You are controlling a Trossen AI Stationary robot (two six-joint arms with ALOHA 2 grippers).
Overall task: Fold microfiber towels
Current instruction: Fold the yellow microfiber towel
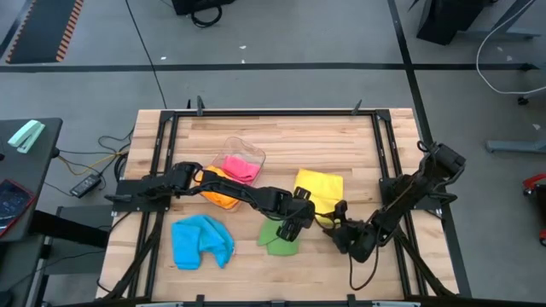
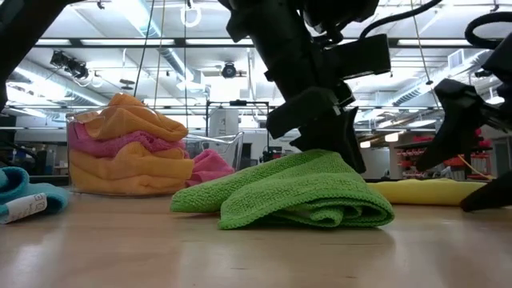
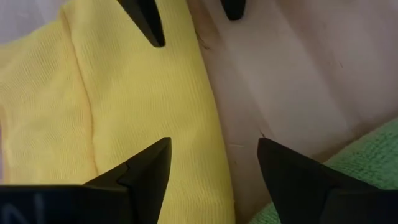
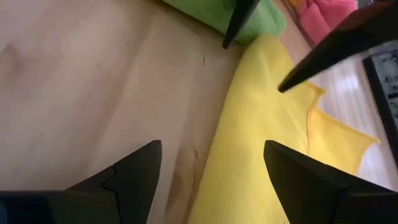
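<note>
On the table's right half, yellow towel: lies flat and thin, one edge just beside both grippers.
Feel: I'd call it light, limp and grippy; it will sag, so pinch a corner or the free edge.
Green towel: loosely bunched, near the yellow one.
Blue towel: crumpled, toward the left.
Left gripper: fingers spread, holding nothing, over the yellow edge.
Right gripper: fingers spread wide, empty, facing it.
Tub: holds pink and orange cloths.
</note>
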